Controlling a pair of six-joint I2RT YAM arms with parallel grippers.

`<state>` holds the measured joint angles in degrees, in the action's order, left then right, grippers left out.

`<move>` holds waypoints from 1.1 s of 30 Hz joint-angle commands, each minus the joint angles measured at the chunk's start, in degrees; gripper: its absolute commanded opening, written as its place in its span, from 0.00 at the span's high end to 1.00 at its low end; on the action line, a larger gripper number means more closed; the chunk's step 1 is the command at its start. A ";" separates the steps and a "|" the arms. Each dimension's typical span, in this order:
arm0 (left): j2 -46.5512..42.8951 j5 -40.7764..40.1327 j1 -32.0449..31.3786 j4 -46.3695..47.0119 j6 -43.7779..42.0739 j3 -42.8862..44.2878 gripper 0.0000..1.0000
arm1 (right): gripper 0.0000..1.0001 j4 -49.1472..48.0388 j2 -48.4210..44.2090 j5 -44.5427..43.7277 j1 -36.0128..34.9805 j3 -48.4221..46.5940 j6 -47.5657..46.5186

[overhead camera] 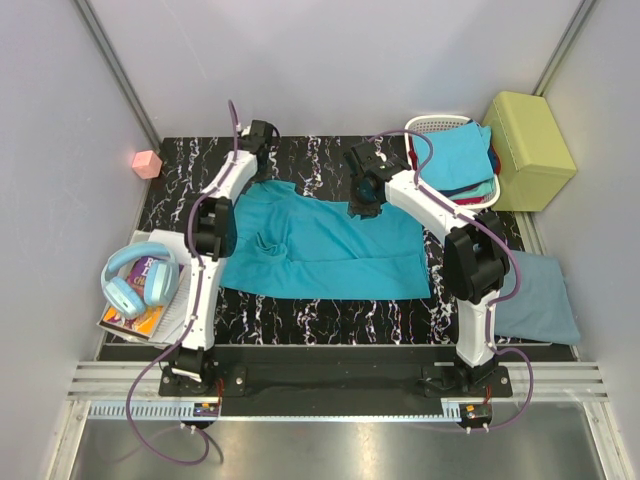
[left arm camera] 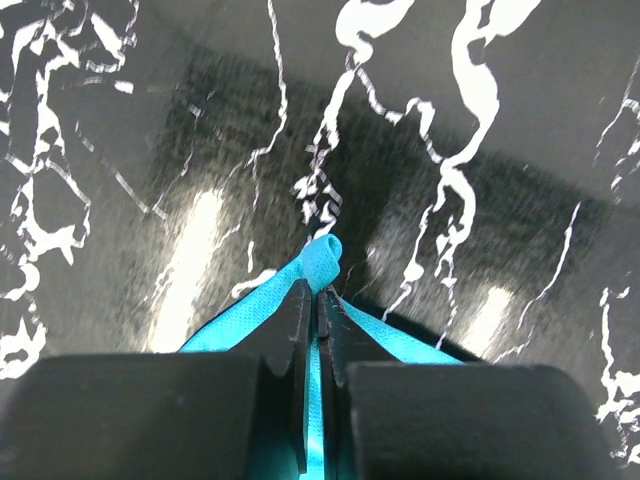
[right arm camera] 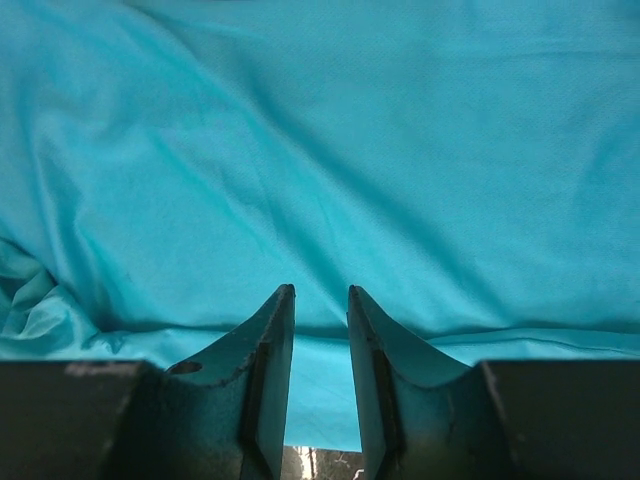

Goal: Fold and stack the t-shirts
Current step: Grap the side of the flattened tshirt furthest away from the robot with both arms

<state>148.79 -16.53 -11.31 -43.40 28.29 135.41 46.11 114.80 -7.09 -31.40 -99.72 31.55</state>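
Left gripper [left arm camera: 320, 303]: two dark fingers [left arm camera: 283, 335] pressed together on a thin fold of teal shirt [left arm camera: 322, 258], a small bunched tip of cloth poking out just past the fingertips. Two narrow bands of the same cloth run back along either side of the fingers. Table [left arm camera: 500, 170]: black surface with white marble veining and pale glare patches, lying beneath gripper and cloth.

Bare bench [overhead camera: 330, 318] lay open below the teal t-shirt [overhead camera: 330, 255]; headphones [overhead camera: 160, 285] blocked the left, the white basket [overhead camera: 432, 121] the upper right.
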 commanded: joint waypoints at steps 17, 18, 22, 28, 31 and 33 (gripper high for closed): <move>-15.64 1.68 -3.28 -0.20 1.15 -15.36 1.00 | 0.51 4.87 19.04 -11.02 11.09 -21.21 1.23; -15.72 1.68 -3.45 -0.11 1.15 -15.44 1.00 | 0.51 4.96 19.75 -10.84 11.18 -21.48 1.41; -15.72 1.94 -3.89 -0.11 1.32 -15.36 1.00 | 0.52 4.61 22.30 -11.54 11.27 -20.95 1.67; -15.72 2.03 -4.16 -0.11 1.33 -15.62 1.00 | 0.52 4.52 23.19 -12.68 12.50 -20.16 1.76; -15.72 2.03 -4.16 -0.11 1.33 -15.88 1.00 | 0.52 4.26 22.66 -12.42 13.12 -20.16 1.67; -15.73 2.12 -4.16 -0.20 1.33 -15.97 1.00 | 0.52 4.25 21.78 -12.42 13.03 -20.42 1.59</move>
<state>136.77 -15.22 -15.40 -44.47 29.02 119.55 49.74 138.39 -17.37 -19.33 -118.91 33.06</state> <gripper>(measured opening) 0.020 0.480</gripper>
